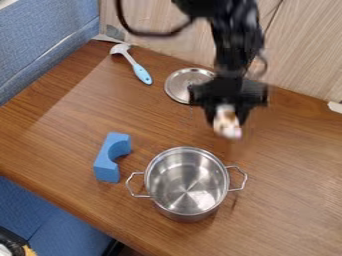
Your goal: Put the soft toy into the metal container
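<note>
Pincer (pixel 227 121) blurred, soft toy (pixel 228 129) — partly hidden

glossy metal pot (pixel 186 155)

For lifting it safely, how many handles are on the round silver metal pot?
2: one thin wire handle on the left of the pot, another wire handle on its right, in this view.

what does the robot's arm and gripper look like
The arm is black and slim, with a thick dark cable bowing out in a wide loop from its upper part. The gripper is black too: a broad, blocky crosspiece with two short dark fingers below it. I can't make out any markings on either.
</note>
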Tool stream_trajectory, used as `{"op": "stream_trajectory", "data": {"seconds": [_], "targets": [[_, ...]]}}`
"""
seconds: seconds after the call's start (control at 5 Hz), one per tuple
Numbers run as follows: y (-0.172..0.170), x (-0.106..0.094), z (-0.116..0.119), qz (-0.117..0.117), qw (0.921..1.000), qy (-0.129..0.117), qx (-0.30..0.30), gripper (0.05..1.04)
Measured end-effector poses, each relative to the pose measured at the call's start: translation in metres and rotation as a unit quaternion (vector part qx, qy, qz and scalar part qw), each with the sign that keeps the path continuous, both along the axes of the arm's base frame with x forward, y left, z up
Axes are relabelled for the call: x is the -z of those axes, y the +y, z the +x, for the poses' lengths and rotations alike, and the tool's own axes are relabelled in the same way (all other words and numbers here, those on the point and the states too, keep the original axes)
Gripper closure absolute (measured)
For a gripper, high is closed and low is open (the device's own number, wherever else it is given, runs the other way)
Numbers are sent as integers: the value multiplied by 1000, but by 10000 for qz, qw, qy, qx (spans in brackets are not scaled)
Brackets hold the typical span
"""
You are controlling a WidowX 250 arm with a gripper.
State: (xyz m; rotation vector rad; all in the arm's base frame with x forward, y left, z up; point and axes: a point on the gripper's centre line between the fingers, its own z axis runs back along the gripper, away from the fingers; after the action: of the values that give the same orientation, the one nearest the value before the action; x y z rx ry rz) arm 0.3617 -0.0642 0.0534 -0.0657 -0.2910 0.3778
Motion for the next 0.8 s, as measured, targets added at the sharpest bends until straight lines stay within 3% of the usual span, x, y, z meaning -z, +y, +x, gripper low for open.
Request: {"op": "stream_trajectory", "data": {"seconds": [0.2, 0.4, 0.6, 0.8], "targets": [[4, -45, -2, -178, 9991, -384, -77, 553], [16, -77, -24, -305, 9972, -663, -152, 554], [25, -83, -70, -242, 9973, -699, 37, 554], [32, -70, -108, -91, 9980, -584, 212, 554]]}}
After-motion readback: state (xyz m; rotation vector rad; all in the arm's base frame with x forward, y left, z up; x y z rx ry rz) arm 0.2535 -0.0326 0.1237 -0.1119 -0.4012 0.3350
